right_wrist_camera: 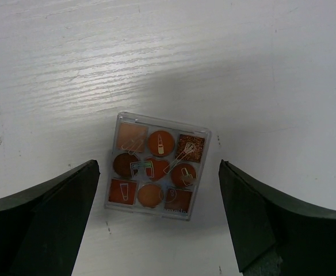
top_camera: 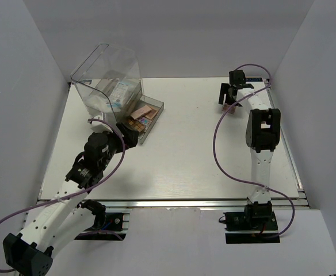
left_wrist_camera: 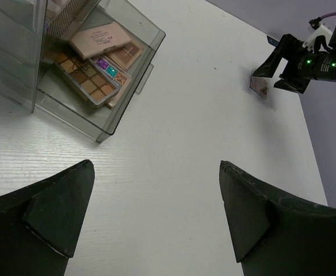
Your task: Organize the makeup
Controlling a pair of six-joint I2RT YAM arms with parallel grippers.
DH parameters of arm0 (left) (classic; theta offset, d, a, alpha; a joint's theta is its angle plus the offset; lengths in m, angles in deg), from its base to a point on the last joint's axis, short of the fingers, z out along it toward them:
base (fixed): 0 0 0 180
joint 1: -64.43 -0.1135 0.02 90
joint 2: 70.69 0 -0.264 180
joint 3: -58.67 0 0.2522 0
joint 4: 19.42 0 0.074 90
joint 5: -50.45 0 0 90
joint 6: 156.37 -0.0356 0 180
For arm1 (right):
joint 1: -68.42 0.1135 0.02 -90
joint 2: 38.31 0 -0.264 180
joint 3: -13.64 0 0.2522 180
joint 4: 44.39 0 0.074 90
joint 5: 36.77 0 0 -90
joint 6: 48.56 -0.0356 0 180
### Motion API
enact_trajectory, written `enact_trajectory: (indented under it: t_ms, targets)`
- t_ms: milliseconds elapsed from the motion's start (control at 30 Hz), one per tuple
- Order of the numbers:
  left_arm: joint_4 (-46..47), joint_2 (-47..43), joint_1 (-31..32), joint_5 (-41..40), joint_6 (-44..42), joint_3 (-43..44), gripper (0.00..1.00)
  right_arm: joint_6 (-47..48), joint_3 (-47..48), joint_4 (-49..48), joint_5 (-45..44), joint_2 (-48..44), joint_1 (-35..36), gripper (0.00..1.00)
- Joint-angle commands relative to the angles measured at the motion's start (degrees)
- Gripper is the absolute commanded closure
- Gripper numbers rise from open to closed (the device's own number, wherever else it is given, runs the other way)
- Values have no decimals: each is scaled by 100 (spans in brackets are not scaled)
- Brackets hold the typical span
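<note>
palette (right_wrist_camera: 156,173), print unreadable, lies under spread right hand (right_wrist_camera: 156,168); left hand (left_wrist_camera: 155,168) spread too.

Bright overhead light glares off the white table (right_wrist_camera: 128,52), casting soft shadows; all views look sharp.

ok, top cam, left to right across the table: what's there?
clear drawer box → its pulled-out drawer holding eyeshadow palettes → bare table → right gripper, open, over a lone palette
</note>
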Motion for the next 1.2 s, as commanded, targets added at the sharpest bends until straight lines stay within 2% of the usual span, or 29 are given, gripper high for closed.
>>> enact_trajectory:
  t_ms: [0, 300, 367, 667, 733, 767, 800, 900, 967, 1100, 1167]
  targets:
    - [6, 28, -15, 28, -32, 220, 2, -92, -190, -150, -222, -127, 99, 11]
    - [-179, -77, -15, -60, -33, 273, 2, -214, -182, -141, -109, 119, 125, 11]
    - [-196, -95, -15, -69, -24, 273, 2, -232, -208, -106, 41, 145, 116, 13]
    - [-276, -130, -15, -104, -33, 370, 2, -189, -367, 44, 990, 128, 99, 48]
    - [-293, -156, -15, -113, -24, 378, 2, 48, -323, 35, 1297, 76, 116, 66]
    - [-293, -165, -15, -121, -24, 370, 2, 180, -288, 35, 1403, 75, 134, 66]
    - [-293, -174, -15, -121, -15, 370, 2, 346, -253, 26, 1682, 6, 169, 76]
    - [-328, -218, -15, -157, -41, 396, 2, 708, -418, -44, 2131, -388, 397, 90]
    - [-389, -262, -15, -235, -76, 475, 2, 769, -804, -429, 2404, -740, 660, 93]
    - [-609, -314, -6, -367, -295, 738, 2, 1164, -2401, -1554, 2967, -2021, 1336, 97]
    - [-688, -358, -15, -429, -375, 887, 2, 1270, -2695, -1993, 3108, -2323, 1776, 97]
